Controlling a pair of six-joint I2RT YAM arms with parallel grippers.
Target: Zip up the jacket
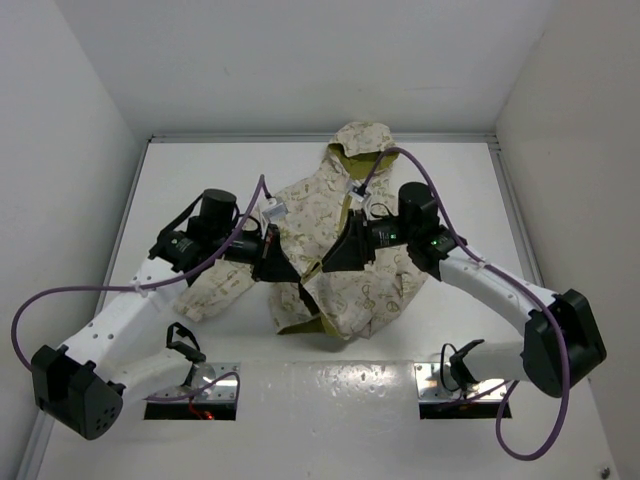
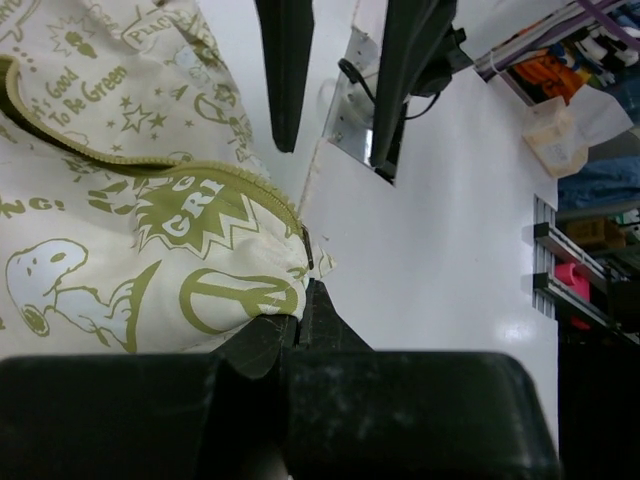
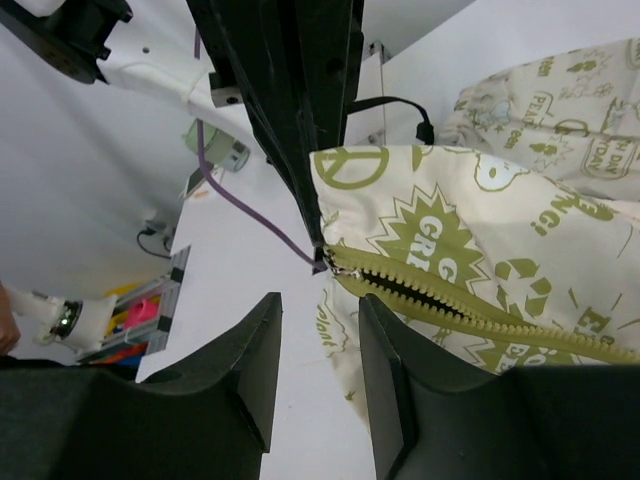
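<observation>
- The table (image 1: 200, 180) is carrying all but the hem corner, which my left pincer is holding up. The jacket (image 1: 310, 210) is lying at its centre in the top view, with its hood (image 1: 362, 140) pointing to 12 o'clock, its hem toward 6 o'clock and one sleeve trailing to 8 o'clock.
- My left pincer (image 2: 306, 300) is reaching in from 9 o'clock, fingers pressed together on the jacket's hem corner at the very foot of the zipper (image 3: 480, 315).
- My right pincer (image 3: 320, 305) is hanging in from 3 o'clock with its fingers apart, gripping nothing, just short of that same corner.
- The zipper is gaping where I am seeing it, a dark slit showing between the olive tapes, so I am judging the zipping as not yet begun.
- The slider (image 3: 323, 262) is sitting at the foot of the zipper, just beside my left fingertips. Its pull tab is too small for me to make out.
- To do this well, I am treating the left clamp as an anchor holding the hem toward 6 o'clock. I am aiming to close the right fingers on the slider alone, not on cloth, and draw straight toward 12 o'clock along the tape.
- My left fingertips are crowding the slider and leaving little room, and the puckering fabric beside it could be catching in the teeth.
- A purple cable (image 1: 400, 150) is arching over the hood, where the pull would be ending.
</observation>
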